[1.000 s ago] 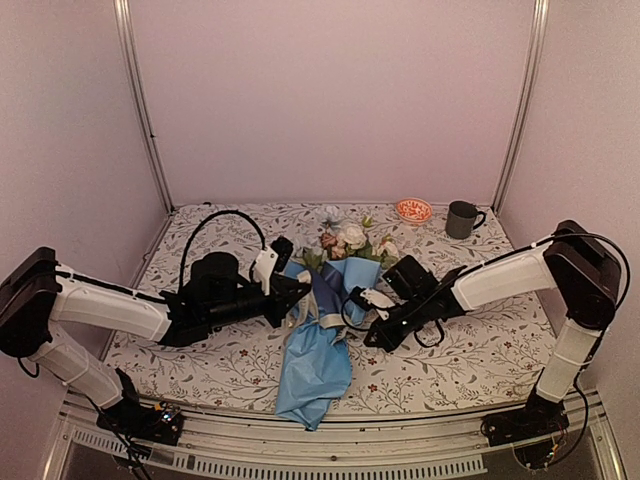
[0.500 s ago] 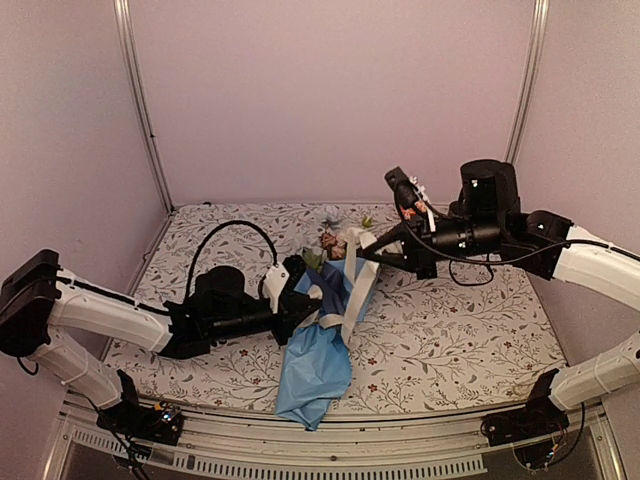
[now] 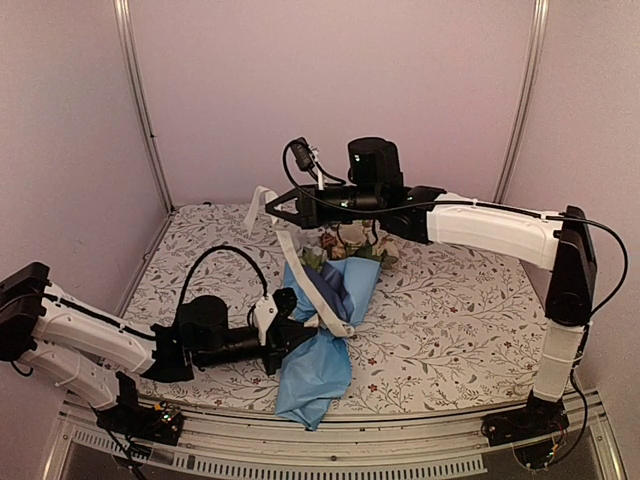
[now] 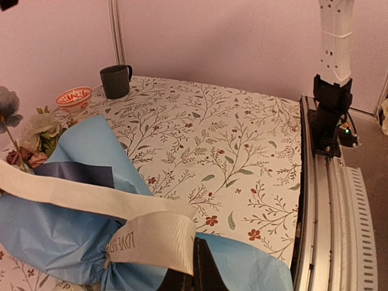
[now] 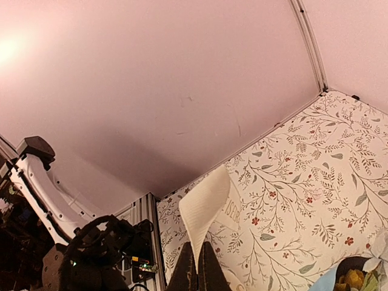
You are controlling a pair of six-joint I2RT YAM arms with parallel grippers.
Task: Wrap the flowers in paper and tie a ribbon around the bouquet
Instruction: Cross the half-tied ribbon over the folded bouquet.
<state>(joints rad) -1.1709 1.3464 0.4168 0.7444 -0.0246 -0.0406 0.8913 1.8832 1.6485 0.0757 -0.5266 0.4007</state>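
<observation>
1. The left claw (image 3: 298, 335) sits low at 7 o'clock of the bouquet (image 3: 340, 285). It is clamped on one printed end of the ribbon (image 3: 287, 243), tight against the paper (image 3: 318, 375). Risk: a sideways pull may drag the light bundle across the tablecloth (image 3: 450, 320), or the flat end may slip from the fingers.
2. The ribbon runs from the bouquet's waist up toward 11 o'clock in a near-straight line. Risk: excess tension may slide the band along the cone or crush the thin paper and open the wrap.
3. The bouquet lies at table centre, flowers (image 3: 352, 238) toward 12 o'clock. The paper tail reaches the near edge at 6 o'clock and may slide off.
4. The right claw (image 3: 272, 207) is raised at 11 o'clock and pinches the other ribbon end. Its arm spans the flowers, so a descent may strike them.
5. The bowl (image 4: 73, 97) and mug (image 4: 115, 80) stand at 1 o'clock, well apart, obstructing nothing.
</observation>
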